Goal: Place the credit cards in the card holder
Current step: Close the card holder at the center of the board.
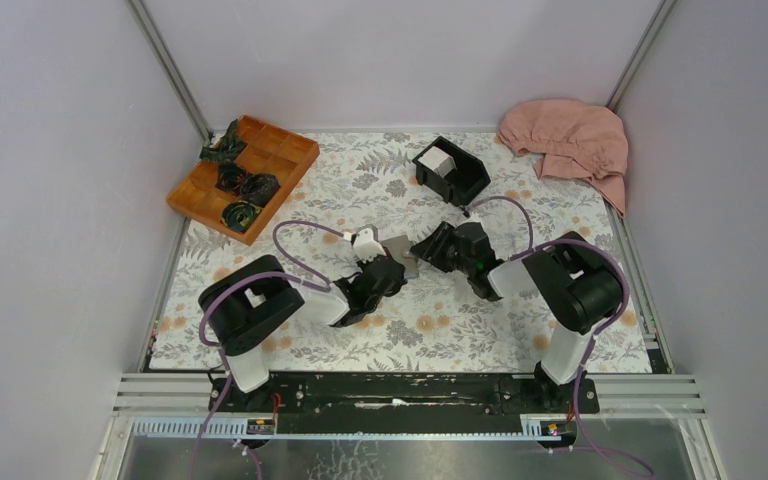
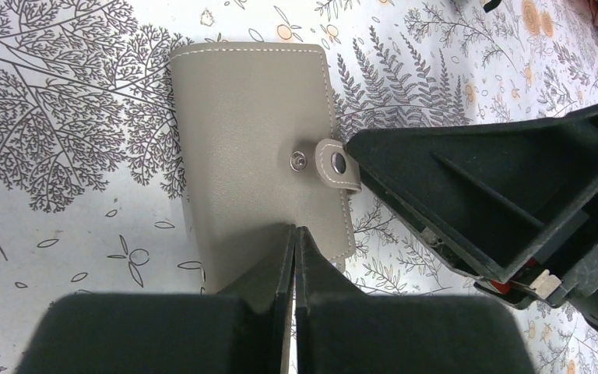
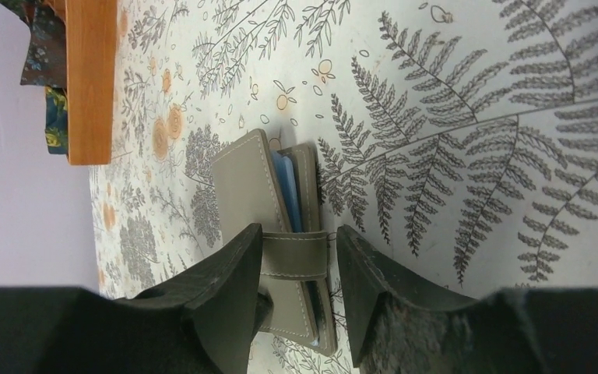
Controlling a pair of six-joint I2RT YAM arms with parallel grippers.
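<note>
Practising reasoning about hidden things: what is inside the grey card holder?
Between the card holder's grey covers a blue strip shows; the covers hide everything else inside.

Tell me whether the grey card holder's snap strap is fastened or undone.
Undone. The strap tab sits beside the bare stud on the card holder; its halves gape slightly.

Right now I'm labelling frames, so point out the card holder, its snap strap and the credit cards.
card holder (image 2: 253, 132): left wrist view, middle of its grey front cover.
snap strap (image 2: 337, 165): left wrist view, the rounded end with the stud.
credit cards (image 1: 436, 160): top view, top of the white stack.
</note>
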